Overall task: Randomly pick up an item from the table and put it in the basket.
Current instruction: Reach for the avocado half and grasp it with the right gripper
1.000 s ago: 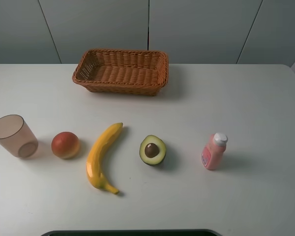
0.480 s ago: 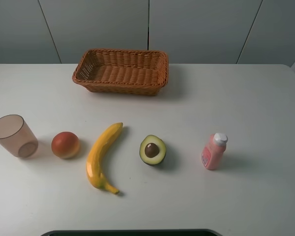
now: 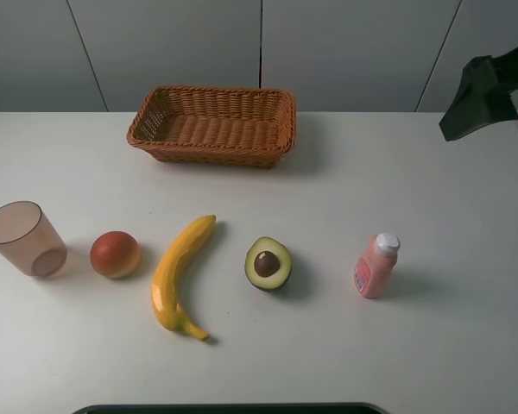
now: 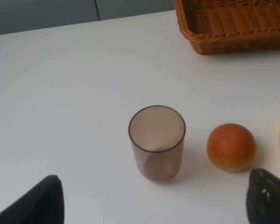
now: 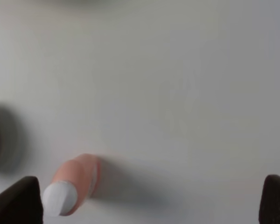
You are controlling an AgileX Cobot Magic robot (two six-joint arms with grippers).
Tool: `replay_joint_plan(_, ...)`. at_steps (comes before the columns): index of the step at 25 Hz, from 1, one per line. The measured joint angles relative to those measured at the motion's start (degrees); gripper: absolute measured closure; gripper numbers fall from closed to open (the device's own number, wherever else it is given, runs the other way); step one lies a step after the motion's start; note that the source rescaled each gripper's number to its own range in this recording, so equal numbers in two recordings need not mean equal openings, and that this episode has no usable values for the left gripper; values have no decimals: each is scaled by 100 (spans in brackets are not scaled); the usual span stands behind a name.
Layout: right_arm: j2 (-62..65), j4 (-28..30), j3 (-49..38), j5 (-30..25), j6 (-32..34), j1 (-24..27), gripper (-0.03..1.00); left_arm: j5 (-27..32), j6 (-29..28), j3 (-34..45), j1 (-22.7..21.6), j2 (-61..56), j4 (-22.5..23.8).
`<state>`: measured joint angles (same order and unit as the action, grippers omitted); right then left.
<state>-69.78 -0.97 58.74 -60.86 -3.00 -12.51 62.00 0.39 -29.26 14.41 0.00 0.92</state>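
The halved avocado, dark-skinned with a brown pit, lies cut side up near the middle of the white table. The wicker basket stands empty at the back; its corner shows in the left wrist view. My right gripper hangs high at the far right, well away from the avocado; in the right wrist view it is open and empty above the table. My left gripper is open and empty, out of the exterior view.
A yellow banana lies left of the avocado. A red-orange fruit and a pinkish cup stand further left; both show in the left wrist view, the fruit and the cup. A pink bottle stands right of the avocado, below the right gripper.
My right gripper has come into the exterior view at the upper right. Nothing on the table has moved.
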Motion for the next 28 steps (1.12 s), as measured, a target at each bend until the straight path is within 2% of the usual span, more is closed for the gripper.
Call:
replay_joint_plan(14,-1682,-153,25,767,-2,-2299,-3,0,0,0,0,0,0)
replay_joint_plan(18,-2302,-405,25,1174,-2,-2641,-3,0,0,0,0,0,0)
replay_joint_plan(24,-3095,-683,25,1819,253,-2866,-3,0,0,0,0,0,0)
replay_joint_plan(28,-3426,-888,25,1971,300,-2912,-3,0,0,0,0,0,0)
